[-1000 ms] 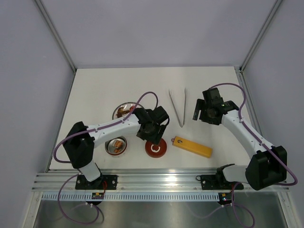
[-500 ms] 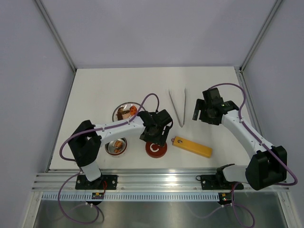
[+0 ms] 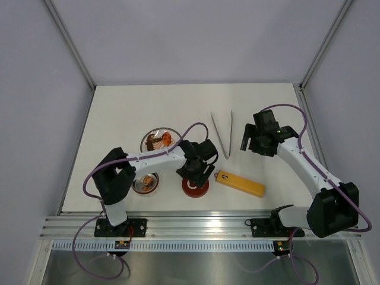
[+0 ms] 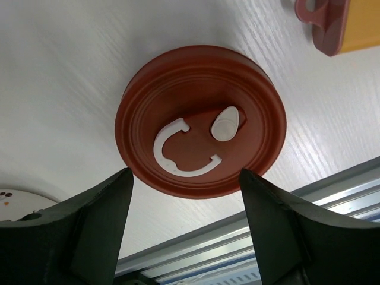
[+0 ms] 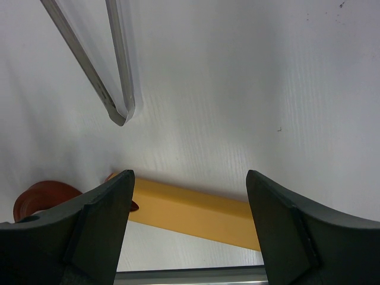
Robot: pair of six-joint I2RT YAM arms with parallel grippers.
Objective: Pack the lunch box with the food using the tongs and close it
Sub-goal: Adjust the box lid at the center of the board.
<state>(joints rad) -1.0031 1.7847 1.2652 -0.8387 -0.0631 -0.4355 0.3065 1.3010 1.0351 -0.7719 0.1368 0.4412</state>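
The dark-red lid (image 4: pixel 200 122) with its white curl mark lies flat on the table, near the front edge. My left gripper (image 3: pixel 196 173) hangs right over the lid (image 3: pixel 195 187), open, its fingers (image 4: pixel 95 219) astride the near rim without touching. The lunch box (image 3: pixel 146 191) stands open to the left, with brown and orange food (image 3: pixel 144 180) inside. More food (image 3: pixel 160 140) lies on the silver plate (image 3: pixel 144 143). The tongs (image 3: pixel 222 133) lie on the table, joined end (image 5: pixel 122 114) nearest. My right gripper (image 3: pixel 256 144) hovers right of them, open and empty.
A yellow-orange bar (image 3: pixel 240 183) with a dark-red end lies right of the lid, at an angle; it also shows between the fingertips of the right gripper (image 5: pixel 190 178). The metal rail (image 3: pixel 196 222) runs along the table's front edge. White walls enclose the back and sides.
The left arm has swung right and toward the front, bringing its gripper down over the lid, with the jaws a little wider. The right arm has not moved.
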